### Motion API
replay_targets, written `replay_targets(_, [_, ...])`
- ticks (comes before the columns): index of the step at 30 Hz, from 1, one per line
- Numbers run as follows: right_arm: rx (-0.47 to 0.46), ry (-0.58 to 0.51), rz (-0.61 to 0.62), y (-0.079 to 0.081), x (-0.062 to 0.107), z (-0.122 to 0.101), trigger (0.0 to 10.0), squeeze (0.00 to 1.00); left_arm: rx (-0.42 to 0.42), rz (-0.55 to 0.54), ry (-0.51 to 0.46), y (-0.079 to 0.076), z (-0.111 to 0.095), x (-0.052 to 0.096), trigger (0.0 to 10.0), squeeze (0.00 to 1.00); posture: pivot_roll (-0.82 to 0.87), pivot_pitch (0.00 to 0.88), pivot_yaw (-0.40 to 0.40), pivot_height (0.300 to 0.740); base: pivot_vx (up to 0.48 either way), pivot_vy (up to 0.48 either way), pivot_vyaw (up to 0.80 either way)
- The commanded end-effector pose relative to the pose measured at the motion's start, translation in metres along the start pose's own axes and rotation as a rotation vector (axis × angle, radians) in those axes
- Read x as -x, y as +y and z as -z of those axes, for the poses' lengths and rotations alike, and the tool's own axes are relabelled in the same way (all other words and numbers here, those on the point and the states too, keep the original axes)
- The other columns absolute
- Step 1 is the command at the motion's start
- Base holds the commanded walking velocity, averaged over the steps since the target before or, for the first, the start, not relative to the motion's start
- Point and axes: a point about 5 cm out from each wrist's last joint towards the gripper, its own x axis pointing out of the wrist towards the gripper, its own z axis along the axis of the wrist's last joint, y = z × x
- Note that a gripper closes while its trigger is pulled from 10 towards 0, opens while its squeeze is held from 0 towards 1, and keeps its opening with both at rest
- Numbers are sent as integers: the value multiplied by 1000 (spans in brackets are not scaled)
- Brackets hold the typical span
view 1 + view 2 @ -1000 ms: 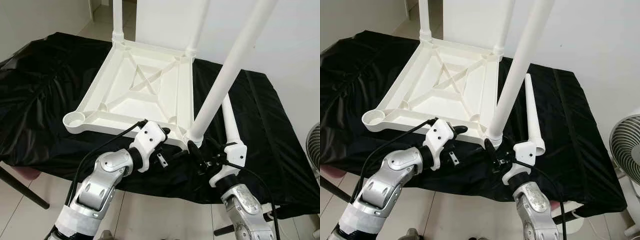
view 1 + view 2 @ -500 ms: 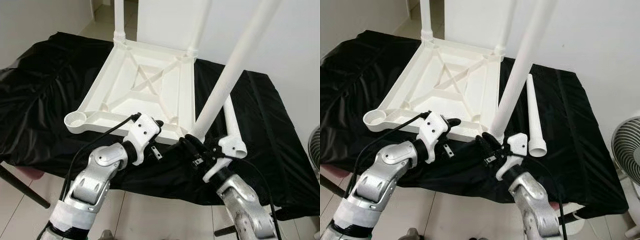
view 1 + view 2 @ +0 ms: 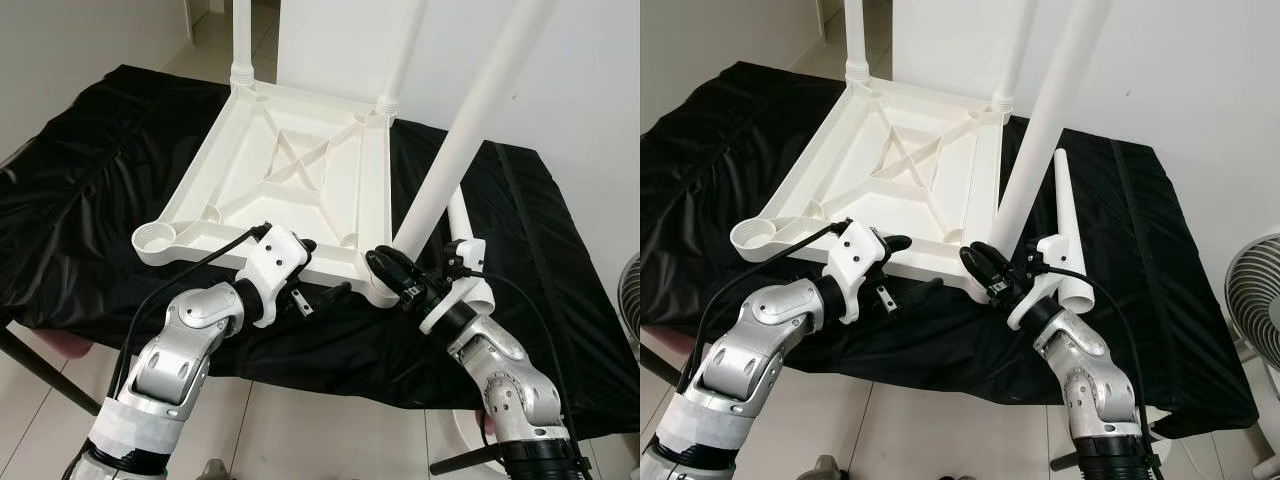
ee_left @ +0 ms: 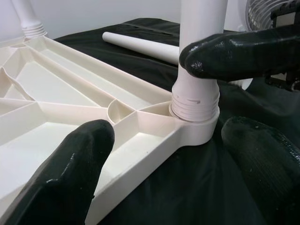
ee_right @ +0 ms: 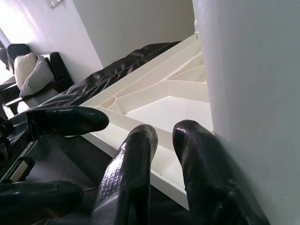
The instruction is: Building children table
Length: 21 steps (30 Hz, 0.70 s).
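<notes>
Presently, noted as follows.
Table top: a white plastic table top [image 3: 290, 180] is laid upside down, ribbed underside up, on a surface draped in black cloth [image 3: 90, 190].
Fitted legs: three white legs are seen standing in corner sockets; two at the far corners, and a near right leg [image 3: 455, 150] rising from the near right socket [image 4: 194, 124].
Empty socket: the near left corner socket [image 3: 153, 240] is seen as an open ring with no leg in it.
Loose leg: a fourth white leg [image 3: 1068, 235] is laid flat on the cloth, just beside the table top's right edge.
Left gripper: the left gripper [image 3: 325, 290] is held at the near edge of the table top, close to the near right socket. Its fingers [image 4: 70, 173] are spread apart, one over the ribbed underside and the other over the cloth, with the table edge between them; nothing is clamped.
Right gripper: the right gripper [image 3: 385, 270] is placed at the base of the near right leg. Its fingers [image 5: 136, 159] are seen lying close together beside the leg and not around it; nothing is held.
Surroundings: a fan [image 3: 1250, 300] is stood on the floor to the right; pale floor tiles are seen below the cloth.
</notes>
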Motion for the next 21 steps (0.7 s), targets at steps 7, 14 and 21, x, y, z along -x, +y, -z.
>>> replay_targets(7, [9, -35, 117, -19, 9, -9, 10000, 0, -6, -27, 13, 3, 3, -1, 10000, 0, 142, 85, -96, 740, 0, 0, 0])
replay_targets(14, [76, -55, 295, -30, 19, -6, 10000, 0, -5, -23, 10, 3, 2, -2, 10000, 0, 133, 86, -92, 740, 0, 0, 0])
replay_targets(21, [168, -48, 469, -43, 28, -3, 10000, 0, -5, -11, 5, 2, 1, -5, 10000, 0, 119, 85, -85, 740, 0, 0, 0])
